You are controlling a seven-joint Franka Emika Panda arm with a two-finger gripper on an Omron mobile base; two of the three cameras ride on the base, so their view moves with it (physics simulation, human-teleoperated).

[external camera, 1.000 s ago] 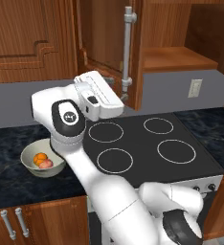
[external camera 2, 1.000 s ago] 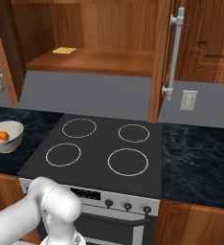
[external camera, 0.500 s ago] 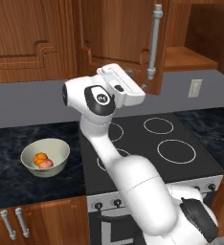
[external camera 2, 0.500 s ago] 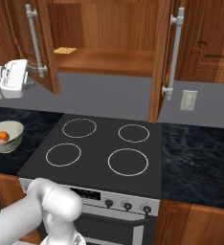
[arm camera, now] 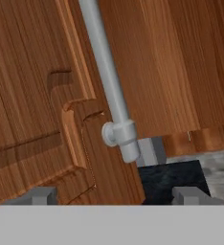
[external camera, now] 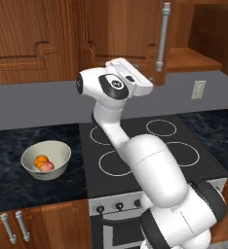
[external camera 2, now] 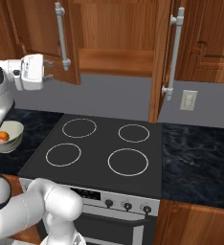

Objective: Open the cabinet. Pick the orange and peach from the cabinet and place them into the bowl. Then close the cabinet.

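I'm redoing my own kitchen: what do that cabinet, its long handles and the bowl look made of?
The cabinet: reddish-brown wood, visible grain, slight sheen. Its bar handle: probably brushed metal, smooth pale silver-grey. The bowl: likely glazed ceramic, plain cream-white, though plastic would look alike.

Silver handle [arm camera: 106,81] on cabinet [arm camera: 32,95] door

Two cameras behind the arm looked forward and down, one from each side, sharing the stove [external camera: 150,146], the cabinet [external camera 2: 115,45] and the bowl [external camera: 46,159]; the hand camera sat very close to a cabinet door handle [arm camera: 106,81].
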